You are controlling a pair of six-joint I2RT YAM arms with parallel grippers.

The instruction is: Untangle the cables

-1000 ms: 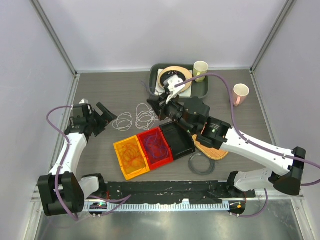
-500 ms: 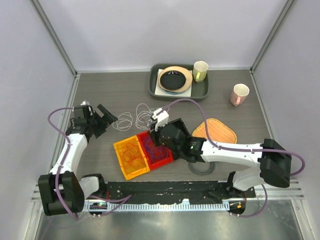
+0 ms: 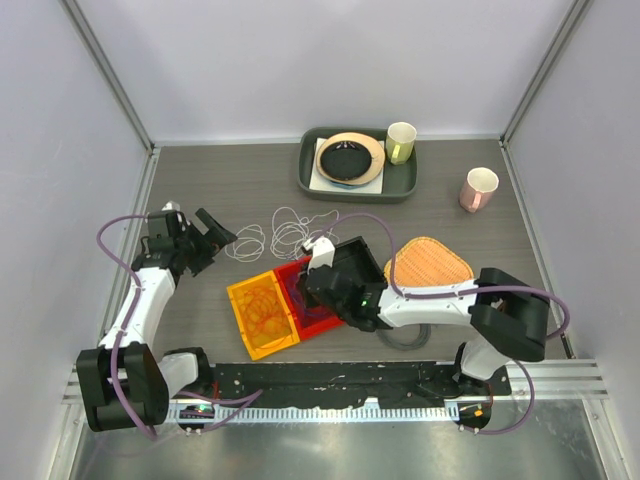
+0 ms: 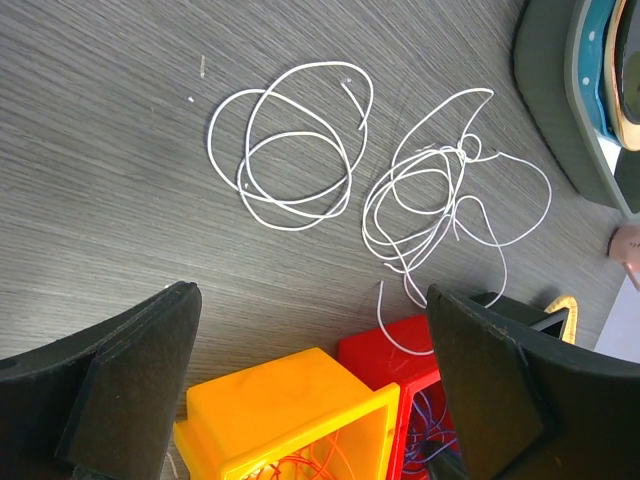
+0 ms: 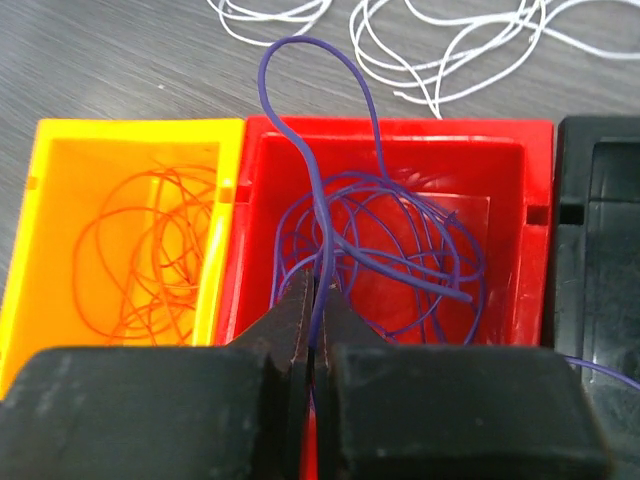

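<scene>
Three colours of wire are on show, and the purple cable [image 5: 322, 240] is the one in play: it is coiled loosely inside the red bin [image 5: 390, 135], with one tall loop arching up over the bin's far wall. That strand is pinched by the right gripper [image 5: 318, 300], whose jaws are pressed together on it just above the coil. The orange cable [image 5: 150, 250] is seen lying by itself in the yellow bin [image 5: 130, 128] next door, and the white cables [image 4: 430, 190] are spread on the bare table [image 4: 100, 150] just beyond both bins, in two loose tangles side by side. A black bin [image 5: 600, 200] is set against the red one on the other side. The wire is judged to be very light, limp and a little springy, and smooth enough to slip through a weak pinch; a hold is best taken on a free end or on a single raised loop, never across a bundle, and a slow pull is called for so that crossings are not drawn tight. The left gripper [image 4: 310, 295] is held over the table short of the white tangles, its jaws spread wide with nothing between them.
</scene>
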